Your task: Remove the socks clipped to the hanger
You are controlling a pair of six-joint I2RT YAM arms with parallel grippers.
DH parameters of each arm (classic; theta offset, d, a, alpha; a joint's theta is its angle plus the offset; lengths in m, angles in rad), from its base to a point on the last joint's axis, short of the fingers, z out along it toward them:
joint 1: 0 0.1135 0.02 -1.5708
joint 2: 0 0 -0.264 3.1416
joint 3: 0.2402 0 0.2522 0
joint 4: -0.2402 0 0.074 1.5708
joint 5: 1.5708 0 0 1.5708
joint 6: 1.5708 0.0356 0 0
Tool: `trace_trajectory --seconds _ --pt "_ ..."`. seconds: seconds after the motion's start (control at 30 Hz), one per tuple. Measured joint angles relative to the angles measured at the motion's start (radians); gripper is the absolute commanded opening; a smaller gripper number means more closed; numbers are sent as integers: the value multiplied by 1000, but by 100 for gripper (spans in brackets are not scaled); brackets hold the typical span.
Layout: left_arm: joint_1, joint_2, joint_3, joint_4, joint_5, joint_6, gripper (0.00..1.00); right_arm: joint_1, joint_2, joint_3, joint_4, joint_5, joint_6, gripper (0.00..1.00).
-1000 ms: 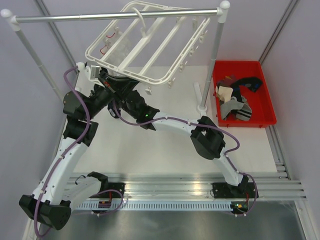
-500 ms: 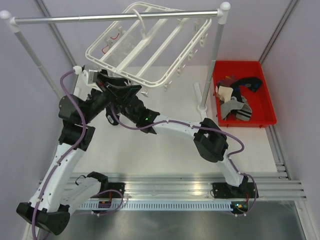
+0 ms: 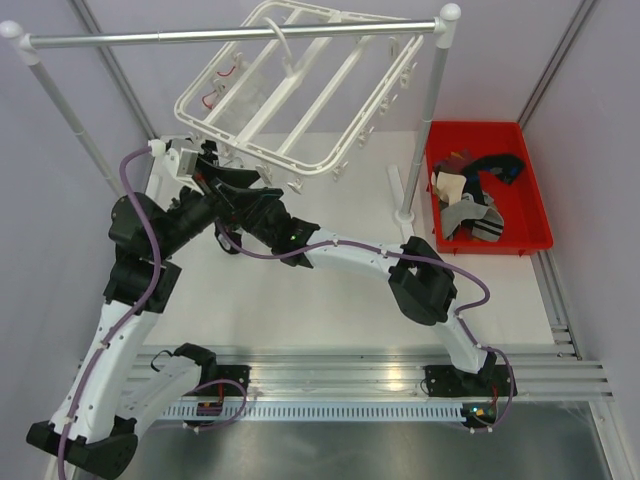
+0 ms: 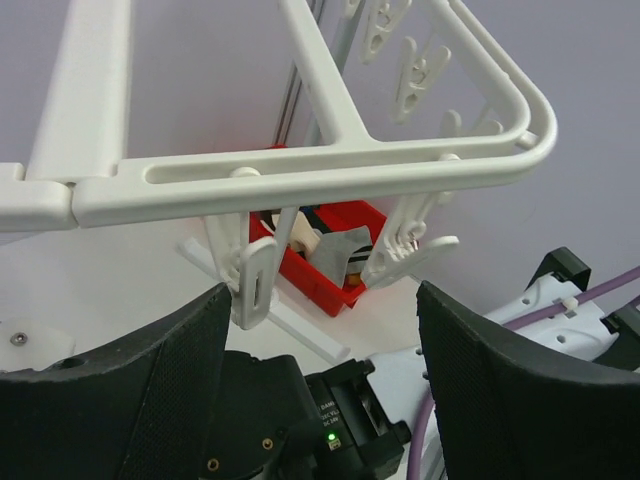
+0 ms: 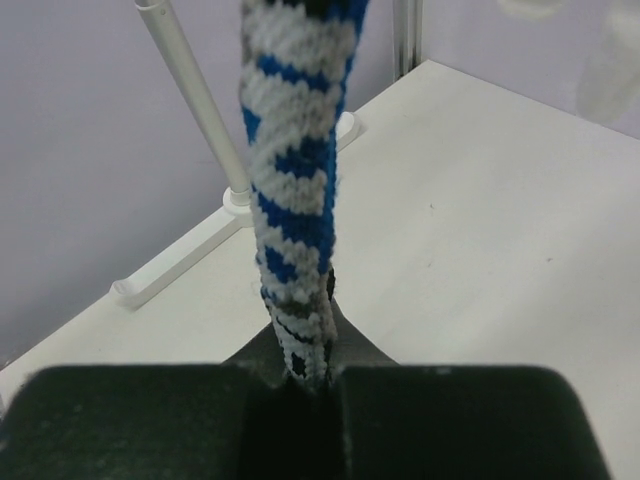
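Wide white counter (image 3: 330,290) down below. Over its far side the white hanger (image 3: 300,90) hangs tilted from the silver rail (image 3: 150,35), and from above its frame looks bare. Off to the right, the red bin (image 3: 490,247) sits on the counter with a heap of socks (image 3: 470,215) inside, grey, cream and dark ones tangled together.

Both arms are reaching in under the hanger's near left corner. The left tool (image 4: 322,300) has its fingers (image 4: 130,390) spread wide apart with nothing between them, right beneath the hanger's near bar. A white clip (image 4: 255,285) dangles just above the gap, on the left finger's side.

Over to the right tool (image 5: 305,370): jaws pinched tight together on a striped sock (image 5: 295,200), blue, white and grey. It rises straight up from the pinch and out of the top of the wrist view. I can't tell from here whether a clip holds its upper end.
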Motion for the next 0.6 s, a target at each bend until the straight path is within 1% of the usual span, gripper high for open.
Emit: trace_trajectory --seconds 0.43,0.6 --pt "1 -113 26 -71 13 9 79 -1 0 22 -5 0 10 1" --pt "1 -143 59 -86 -58 9 79 -2 0 37 -5 -5 17 1"
